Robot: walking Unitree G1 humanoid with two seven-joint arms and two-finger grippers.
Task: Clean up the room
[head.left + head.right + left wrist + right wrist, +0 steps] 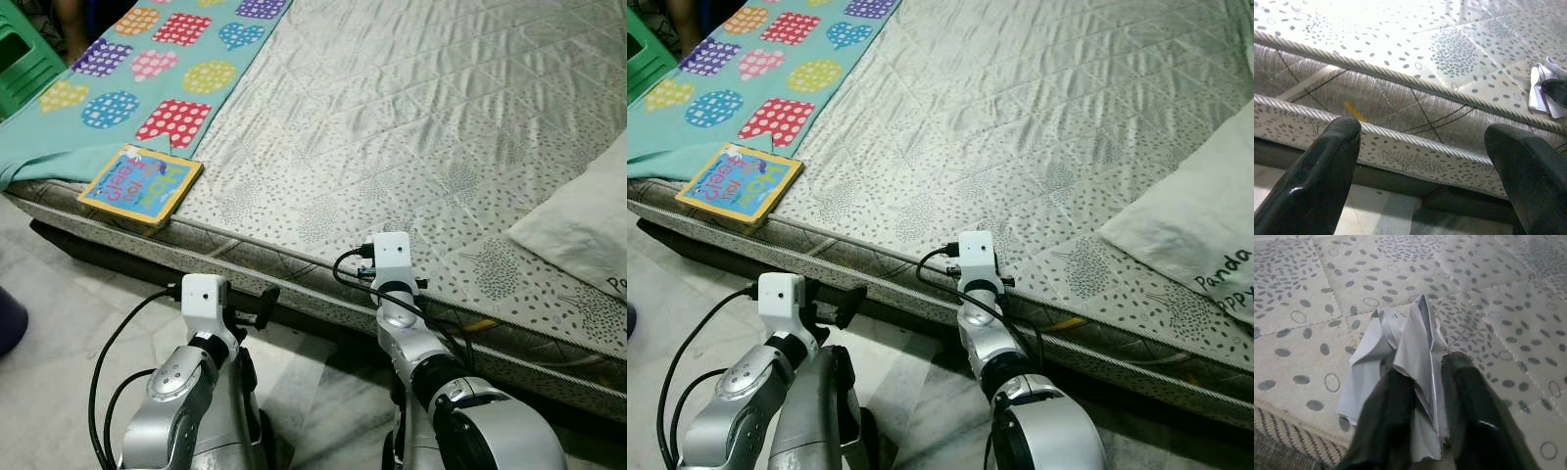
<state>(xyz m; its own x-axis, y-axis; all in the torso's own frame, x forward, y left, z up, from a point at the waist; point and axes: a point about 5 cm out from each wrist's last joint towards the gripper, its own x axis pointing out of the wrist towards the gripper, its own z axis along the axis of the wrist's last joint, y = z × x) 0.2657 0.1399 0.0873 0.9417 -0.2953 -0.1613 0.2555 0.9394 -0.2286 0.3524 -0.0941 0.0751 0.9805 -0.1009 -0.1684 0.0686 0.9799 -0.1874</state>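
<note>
The right tool (1422,431) is reaching over the near edge of the mattress (411,117) and is clamping a crumpled piece of white paper (1400,362) between its two black fingers (1383,426). The paper is resting on the dotted mattress top, just inside the corded edge, and its folds are standing up above the fingertips.

The left tool (1425,171) is hovering low in front of the mattress side, with its fingers (1312,176) standing well apart and gripping nothing. In its wrist view, the same white paper is showing on the mattress top, to the tool's right.

A children's board book (142,186) is lying flat at the near left edge of the bed, just beside a teal blanket (147,88) with spotted shapes. A white pillow (583,220) is lying at the right side.
</note>
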